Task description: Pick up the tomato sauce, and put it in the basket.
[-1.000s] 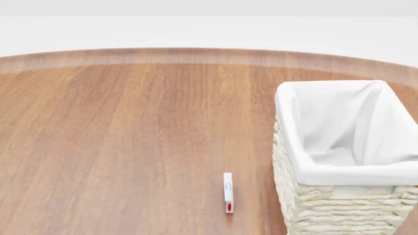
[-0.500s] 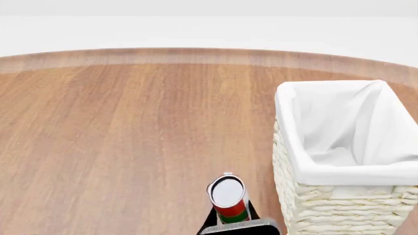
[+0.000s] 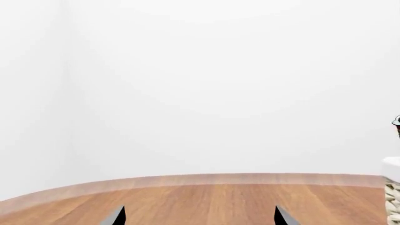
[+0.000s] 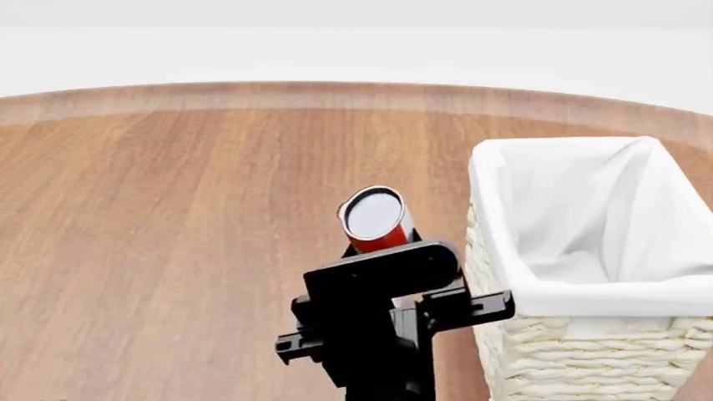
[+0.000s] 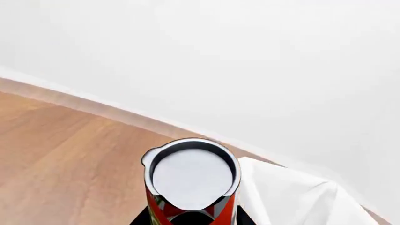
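The tomato sauce (image 4: 375,219) is a small can with a silver top and a red label. My right gripper (image 4: 382,244) is shut on it and holds it in the air, just left of the basket (image 4: 557,296) and about level with its rim. In the right wrist view the can's silver top (image 5: 192,178) fills the lower middle, with the gripper (image 5: 192,220) below it and the basket's white liner (image 5: 287,197) close beside. My left gripper (image 3: 198,221) is open and empty over the wood floor; only its fingertips (image 3: 119,218) show.
The wooden floor (image 4: 167,234) stretches left and back to a white wall. The left wrist view catches the basket's edge (image 3: 392,187) and the can (image 3: 396,123) at its border. My right arm (image 4: 373,342) covers the floor just left of the basket.
My right arm has risen into view with the can, lifting it from near the floor to about rim height beside the basket. It now hides the small white box on the floor.
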Motion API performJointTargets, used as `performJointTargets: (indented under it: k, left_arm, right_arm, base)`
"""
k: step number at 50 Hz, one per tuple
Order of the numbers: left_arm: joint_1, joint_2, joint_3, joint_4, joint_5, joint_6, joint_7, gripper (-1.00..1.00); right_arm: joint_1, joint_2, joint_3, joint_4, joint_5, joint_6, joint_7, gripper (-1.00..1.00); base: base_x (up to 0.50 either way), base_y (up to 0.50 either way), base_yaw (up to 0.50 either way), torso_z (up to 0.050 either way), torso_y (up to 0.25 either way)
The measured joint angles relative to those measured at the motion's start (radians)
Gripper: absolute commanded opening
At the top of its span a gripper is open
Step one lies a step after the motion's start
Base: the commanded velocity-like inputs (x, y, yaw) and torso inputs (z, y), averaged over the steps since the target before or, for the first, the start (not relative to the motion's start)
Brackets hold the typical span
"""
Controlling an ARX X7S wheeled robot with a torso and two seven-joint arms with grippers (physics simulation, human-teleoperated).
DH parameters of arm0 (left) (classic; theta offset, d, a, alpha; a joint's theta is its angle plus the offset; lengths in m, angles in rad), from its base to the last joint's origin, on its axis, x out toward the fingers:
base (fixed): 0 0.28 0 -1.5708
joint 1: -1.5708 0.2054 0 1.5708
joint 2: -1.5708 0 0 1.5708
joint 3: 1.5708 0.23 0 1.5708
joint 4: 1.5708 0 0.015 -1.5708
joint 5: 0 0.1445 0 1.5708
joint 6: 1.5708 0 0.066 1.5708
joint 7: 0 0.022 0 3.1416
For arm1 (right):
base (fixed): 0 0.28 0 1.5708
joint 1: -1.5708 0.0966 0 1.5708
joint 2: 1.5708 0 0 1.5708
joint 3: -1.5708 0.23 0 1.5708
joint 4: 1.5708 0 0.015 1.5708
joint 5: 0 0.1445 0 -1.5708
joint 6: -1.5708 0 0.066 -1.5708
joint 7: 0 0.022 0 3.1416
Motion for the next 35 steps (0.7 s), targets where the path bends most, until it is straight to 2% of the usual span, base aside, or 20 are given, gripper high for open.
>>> performJointTargets:
  k: [14, 35]
  left_arm:
    - [-0.002, -0.004, 0.007, -0.001, -0.001, 0.001, -0.003, 1.00]
    - [-0.015, -0.005, 0.022, -0.014, 0.000, -0.005, -0.006, 1.00]
  right_arm:
    - [0.167, 0.011, 0.079, 0.066, 0.018, 0.094, -0.018, -1.00]
    - [0.361, 0.064, 0.150, 0.348, 0.002, 0.074, -0.015, -1.00]
  base:
    - [0.00, 0.00, 0.00, 0.000, 0.000]
    - [0.00, 0.00, 0.00, 0.000, 0.000]
